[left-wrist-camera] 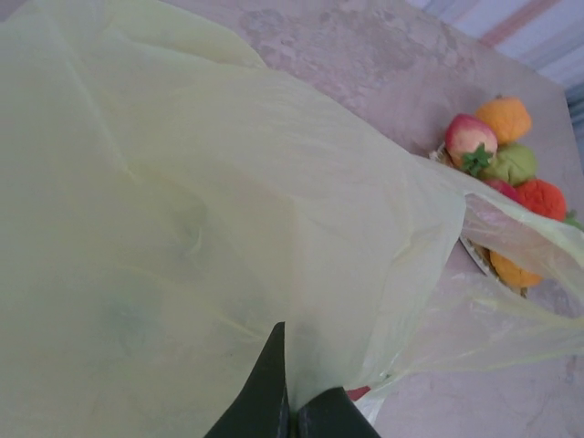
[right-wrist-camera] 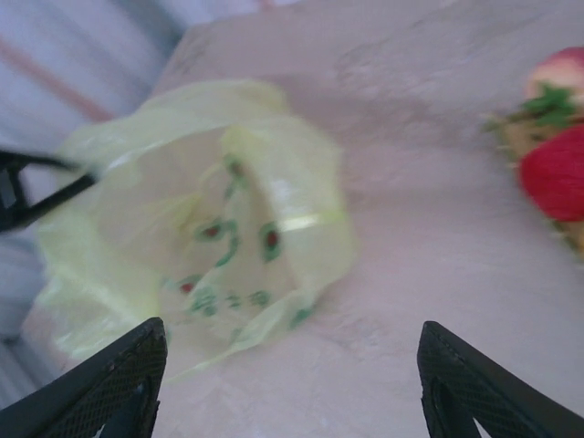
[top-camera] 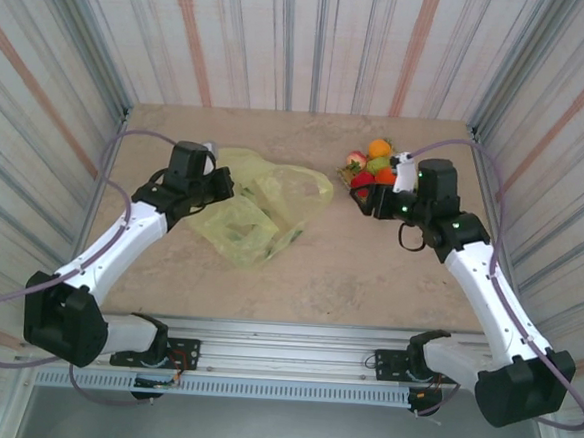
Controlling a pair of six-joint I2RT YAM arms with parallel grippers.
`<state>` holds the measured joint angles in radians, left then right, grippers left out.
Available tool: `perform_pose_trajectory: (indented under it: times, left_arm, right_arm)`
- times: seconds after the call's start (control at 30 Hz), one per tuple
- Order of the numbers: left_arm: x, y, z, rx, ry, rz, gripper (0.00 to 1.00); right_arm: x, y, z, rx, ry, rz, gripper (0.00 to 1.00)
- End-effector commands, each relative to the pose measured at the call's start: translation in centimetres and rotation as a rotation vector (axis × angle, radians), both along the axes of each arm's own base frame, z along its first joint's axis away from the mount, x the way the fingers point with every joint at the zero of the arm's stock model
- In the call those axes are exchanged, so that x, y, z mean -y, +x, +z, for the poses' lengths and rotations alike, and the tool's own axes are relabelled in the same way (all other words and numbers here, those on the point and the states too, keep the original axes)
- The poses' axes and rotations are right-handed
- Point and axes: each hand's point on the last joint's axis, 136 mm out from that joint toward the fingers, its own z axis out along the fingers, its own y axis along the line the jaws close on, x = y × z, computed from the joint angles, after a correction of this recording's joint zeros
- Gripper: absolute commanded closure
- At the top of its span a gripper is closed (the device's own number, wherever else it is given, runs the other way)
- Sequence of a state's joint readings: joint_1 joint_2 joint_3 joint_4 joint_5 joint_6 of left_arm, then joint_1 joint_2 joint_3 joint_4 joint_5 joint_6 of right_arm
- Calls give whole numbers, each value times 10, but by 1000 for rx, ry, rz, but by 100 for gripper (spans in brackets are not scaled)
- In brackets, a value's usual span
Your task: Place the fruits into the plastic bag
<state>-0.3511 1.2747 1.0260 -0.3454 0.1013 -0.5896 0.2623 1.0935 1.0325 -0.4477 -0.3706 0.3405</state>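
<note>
The yellow-green plastic bag [top-camera: 257, 212] lies crumpled left of the table's centre, its mouth facing right. My left gripper [top-camera: 212, 183] is shut on the bag's left edge; in the left wrist view its dark fingers [left-wrist-camera: 274, 392] pinch the film [left-wrist-camera: 228, 228]. The fruits [top-camera: 374, 163] sit in a pile at the back right: a pinkish one [left-wrist-camera: 470, 137], an orange one [left-wrist-camera: 504, 117], a green one [left-wrist-camera: 513, 164] and a fuzzy red-orange one [left-wrist-camera: 544, 196]. My right gripper [top-camera: 371, 198] hangs just in front of the pile, open and empty [right-wrist-camera: 287, 383], pointing at the bag's opening [right-wrist-camera: 219, 228]. A red fruit [right-wrist-camera: 555, 173] lies just behind its fingertips.
The fruits rest on a small tan woven mat [left-wrist-camera: 474, 257], partly behind the bag's handle. Striped walls [top-camera: 305, 39] enclose the table on three sides. Bare stone-patterned tabletop [top-camera: 368, 274] lies between the bag and the arms' bases.
</note>
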Motion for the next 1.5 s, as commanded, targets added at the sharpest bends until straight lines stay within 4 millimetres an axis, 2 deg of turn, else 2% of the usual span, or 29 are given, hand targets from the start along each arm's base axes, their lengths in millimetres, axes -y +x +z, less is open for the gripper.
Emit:
perform_pose_trajectory:
  times: [0.0, 0.1, 0.2, 0.37, 0.53, 0.83, 1.03, 1.47]
  left_arm:
    - [-5, 1, 17, 56, -66, 64, 100]
    - [1, -1, 17, 53, -103, 54, 100]
    - [4, -2, 15, 47, -120, 47, 100]
    - [9, -1, 13, 48, -141, 38, 100]
    - [13, 2, 14, 49, -147, 22, 100]
    - [17, 6, 13, 49, -149, 4, 100]
    - [16, 5, 14, 57, -138, 1, 100]
    - [18, 7, 16, 58, -135, -5, 100]
  right_arm:
    - [56, 23, -24, -104, -110, -255, 25]
    - [92, 47, -50, -164, -206, -366, 24]
    - [106, 67, -77, -227, -284, -377, 21]
    - [97, 93, -103, -275, -357, -293, 16]
    - [89, 108, -125, -313, -472, -236, 15]
    - [76, 123, -155, -361, -685, -137, 13]
    - [70, 126, -169, -401, -712, -84, 12]
    - [63, 117, -180, -468, -721, 6, 17]
